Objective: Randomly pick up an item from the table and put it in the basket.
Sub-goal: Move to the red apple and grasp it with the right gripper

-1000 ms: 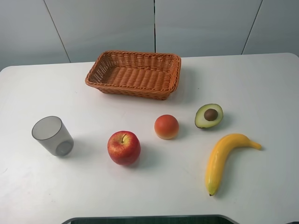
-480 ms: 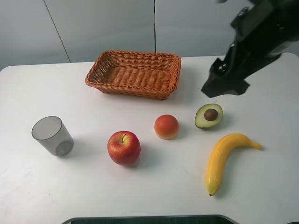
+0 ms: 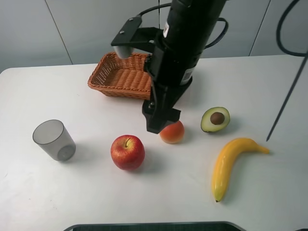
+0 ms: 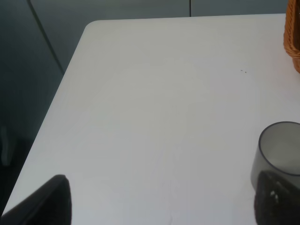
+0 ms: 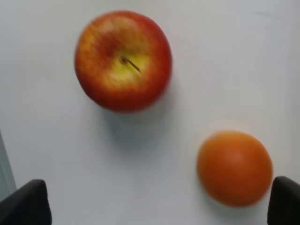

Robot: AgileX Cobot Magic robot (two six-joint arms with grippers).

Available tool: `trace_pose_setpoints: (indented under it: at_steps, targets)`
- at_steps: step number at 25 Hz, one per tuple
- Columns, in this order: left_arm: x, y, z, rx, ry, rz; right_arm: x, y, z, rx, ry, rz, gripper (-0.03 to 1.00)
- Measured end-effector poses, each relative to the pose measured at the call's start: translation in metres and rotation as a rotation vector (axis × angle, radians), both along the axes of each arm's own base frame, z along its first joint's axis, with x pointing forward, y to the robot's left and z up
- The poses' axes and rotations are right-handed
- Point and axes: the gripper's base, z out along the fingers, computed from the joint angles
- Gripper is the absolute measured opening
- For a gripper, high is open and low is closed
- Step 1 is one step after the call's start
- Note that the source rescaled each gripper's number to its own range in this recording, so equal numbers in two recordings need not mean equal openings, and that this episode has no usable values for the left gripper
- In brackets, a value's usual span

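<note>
- Right gripper (image 3: pixel 162 122): spread wide, nothing between its fingers, pointing down over the table (image 3: pixel 72 192) at the end of a black arm that reaches across the middle.
- In the right wrist view: fingertips (image 5: pixel 26 206) dark and far apart at the two lower corners, with apple and small fruit both showing in the span between them, and neither fruit touched.
- Apple (image 3: pixel 127 152): red with yellowish streaks, stem up, resting on the table in front of the basket, to the left of the gripper tip in the high view.
- Orange-red fruit (image 3: pixel 173 135): just right of the apple, apart from it, its upper left edge hidden behind the gripper tip in the high view.
- Basket (image 3: pixel 118 77): woven, orange-brown, at the far side of the table, its right part covered by the arm.
- Avocado half (image 3: pixel 215 119): cut face and pit up, right of the orange-red fruit.
- Banana (image 3: pixel 231 161): yellow, lying nearer the front edge, below the avocado half.
- Grey cup (image 3: pixel 54 139): translucent, on the left side, well apart from the apple.
- Left gripper (image 4: pixel 159 206): spread wide and holding nothing, seen in its own wrist view above the table's left part, near the grey cup.
</note>
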Motion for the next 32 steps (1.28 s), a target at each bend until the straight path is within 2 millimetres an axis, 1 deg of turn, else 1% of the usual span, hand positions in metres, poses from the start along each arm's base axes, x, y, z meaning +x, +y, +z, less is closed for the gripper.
trace_pose_setpoints:
  at_steps: [4, 7, 9, 12, 16, 32]
  targets:
    - [0.0, 0.0, 0.0, 0.0, 0.0, 0.0, -0.012, 0.029, -0.021, -0.016, 0.053, 0.034, 1.0]
    - [0.0, 0.0, 0.0, 0.0, 0.0, 0.0, -0.015, 0.044, -0.039, -0.009, 0.059, 0.046, 1.0]
    - [0.0, 0.0, 0.0, 0.0, 0.0, 0.0, -0.013, 0.05, -0.049, -0.004, 0.055, 0.039, 1.0]
    - [0.0, 0.0, 0.0, 0.0, 0.0, 0.0, -0.009, 0.053, -0.06, -0.013, 0.043, 0.026, 1.0]
    - [0.0, 0.0, 0.0, 0.0, 0.0, 0.0, -0.005, 0.055, -0.069, -0.021, 0.016, 0.018, 1.0]
    - [0.0, 0.0, 0.0, 0.0, 0.0, 0.0, -0.001, 0.064, -0.112, -0.058, 0.037, -0.005, 1.0]
